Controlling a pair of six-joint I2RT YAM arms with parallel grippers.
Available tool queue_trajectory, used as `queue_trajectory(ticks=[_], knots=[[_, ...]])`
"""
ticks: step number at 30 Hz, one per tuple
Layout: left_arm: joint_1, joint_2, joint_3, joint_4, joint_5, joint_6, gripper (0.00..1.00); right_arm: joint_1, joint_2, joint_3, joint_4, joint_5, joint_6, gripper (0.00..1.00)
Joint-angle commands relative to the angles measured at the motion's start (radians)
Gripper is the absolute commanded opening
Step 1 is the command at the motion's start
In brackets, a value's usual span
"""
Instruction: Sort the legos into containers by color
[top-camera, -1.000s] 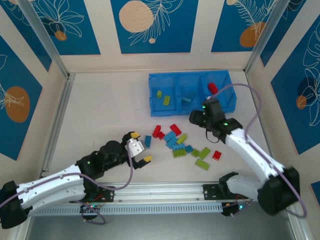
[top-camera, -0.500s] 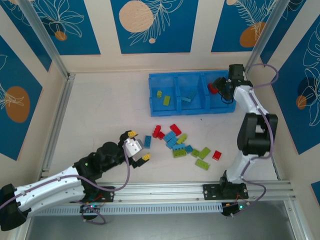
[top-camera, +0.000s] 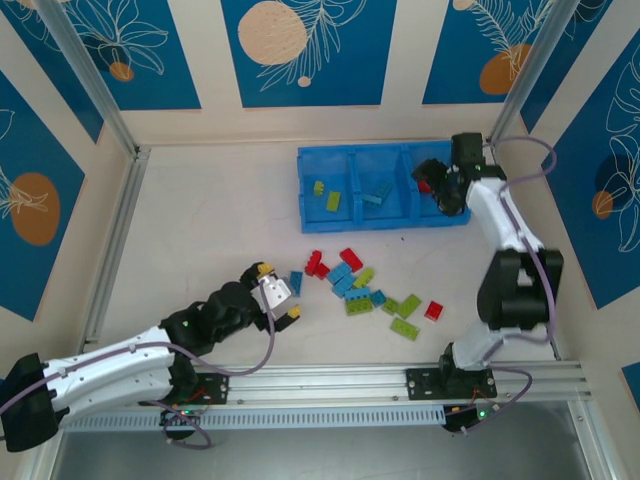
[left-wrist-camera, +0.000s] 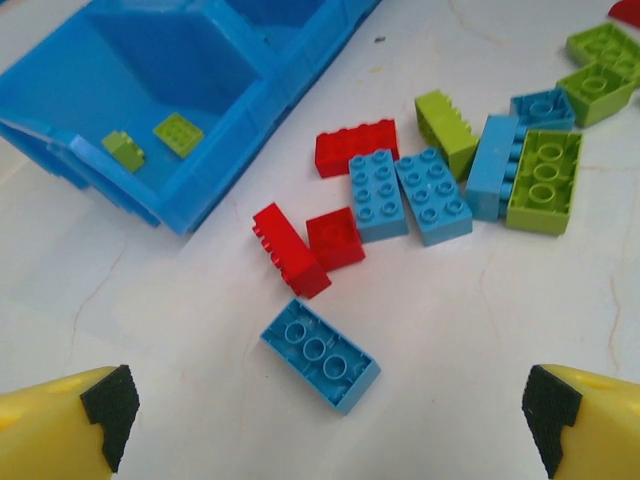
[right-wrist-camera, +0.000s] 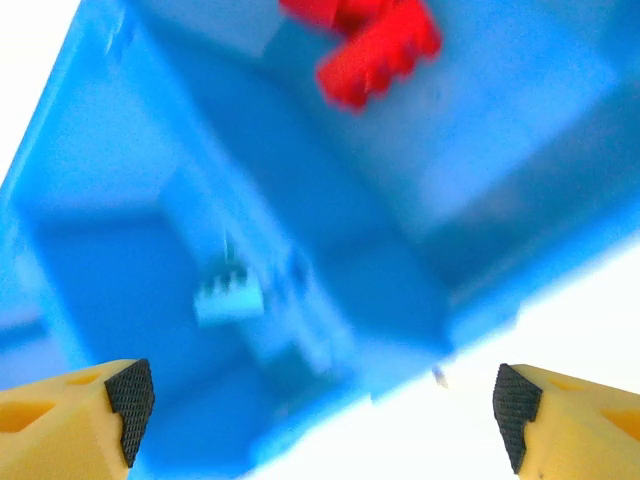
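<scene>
We are spreading our right gripper (right-wrist-camera: 322, 398) wide and empty over the tray's (right-wrist-camera: 120, 160) red legos (right-wrist-camera: 375, 50), having just swung there. Our left gripper (left-wrist-camera: 325, 405) is hovering open over a blue lego (left-wrist-camera: 320, 355).

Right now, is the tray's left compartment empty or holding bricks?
Holding bricks: two lime green legos lie inside the left compartment.

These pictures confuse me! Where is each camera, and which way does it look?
Top: above, behind the arms, looking down at the table; both arms show.
Left wrist: on the left gripper, facing loose red, blue, green plastic bricks; yellow fingertips show.
Right wrist: on the right gripper, facing into the blue plastic tray; fingertips show.
All share the tray.
</scene>
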Motion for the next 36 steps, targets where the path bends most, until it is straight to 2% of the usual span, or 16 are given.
queue_trajectory(ticks=[1,3,5,8,10,13,17,19,23,24,27,32,36], knots=[[0.004,0.031,0.015,0.053,-0.038,-0.022,1.00,0.049,-0.236,-0.178,0.055,-0.018,0.021,0.90],[0.006,0.059,0.018,0.073,-0.065,-0.057,1.00,0.106,-0.396,-0.288,0.059,0.032,0.006,0.90],[0.024,0.091,0.040,0.058,-0.112,-0.152,1.00,0.174,-0.532,-0.381,0.066,0.038,-0.037,0.90],[0.090,0.168,0.136,-0.081,-0.104,-0.333,1.00,0.266,-0.685,-0.462,0.038,-0.086,-0.136,0.89],[0.123,0.236,0.192,-0.158,-0.064,-0.403,1.00,0.323,-0.729,-0.481,-0.021,-0.149,-0.162,0.89],[0.192,0.370,0.284,-0.270,0.084,-0.463,1.00,0.401,-0.735,-0.474,-0.108,-0.179,-0.168,0.89],[0.230,0.563,0.417,-0.358,0.262,-0.473,1.00,0.484,-0.654,-0.431,-0.165,-0.203,-0.197,0.89],[0.235,0.667,0.487,-0.403,0.294,-0.478,1.00,0.521,-0.603,-0.402,-0.179,-0.178,-0.210,0.89],[0.234,0.835,0.598,-0.469,0.281,-0.531,0.98,0.583,-0.530,-0.375,-0.174,-0.083,-0.214,0.89],[0.235,0.864,0.610,-0.466,0.286,-0.540,0.95,0.594,-0.520,-0.374,-0.166,-0.079,-0.214,0.89],[0.235,0.901,0.614,-0.456,0.280,-0.559,0.76,0.618,-0.499,-0.377,-0.149,-0.076,-0.212,0.89],[0.234,0.893,0.582,-0.438,0.279,-0.566,0.46,0.638,-0.499,-0.385,-0.150,-0.053,-0.198,0.90],[0.229,0.860,0.562,-0.438,0.292,-0.552,0.34,0.647,-0.513,-0.378,-0.148,-0.042,-0.175,0.90]])
